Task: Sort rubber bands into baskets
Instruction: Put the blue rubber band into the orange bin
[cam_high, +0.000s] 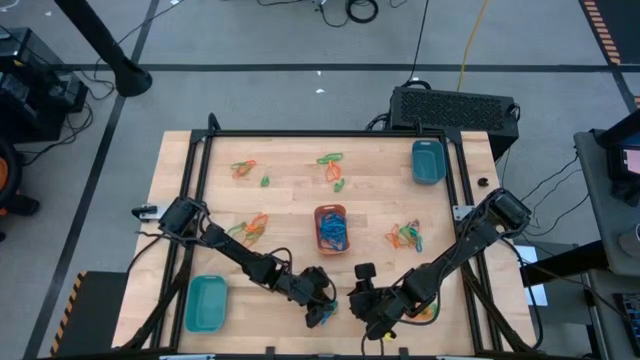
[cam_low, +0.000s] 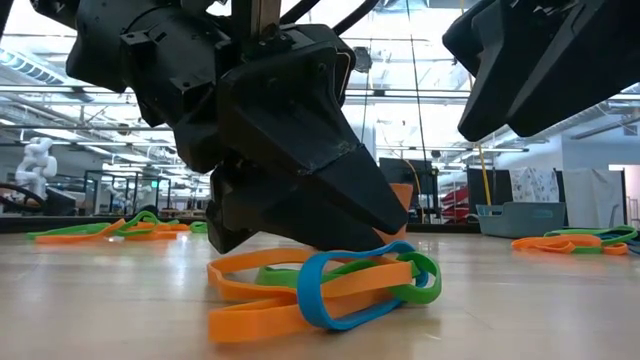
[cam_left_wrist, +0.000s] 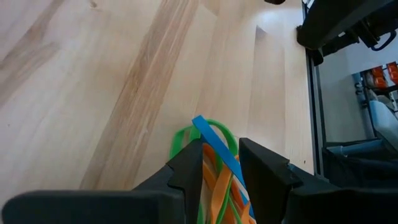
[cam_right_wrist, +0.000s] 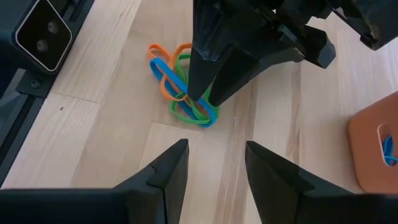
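Several rubber bands — seemingly between left pincer fingers.

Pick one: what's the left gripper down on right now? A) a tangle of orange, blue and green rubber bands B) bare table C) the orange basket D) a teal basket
A: the left gripper has its fingertips down in a tangle of rubber bands on the table, bands running between its fingers.

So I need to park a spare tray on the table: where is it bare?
Bare wood lies between the orange plastic basket and the far teal basket. The near edge is crowded: both grippers, left and right, by a rubber-band tangle.
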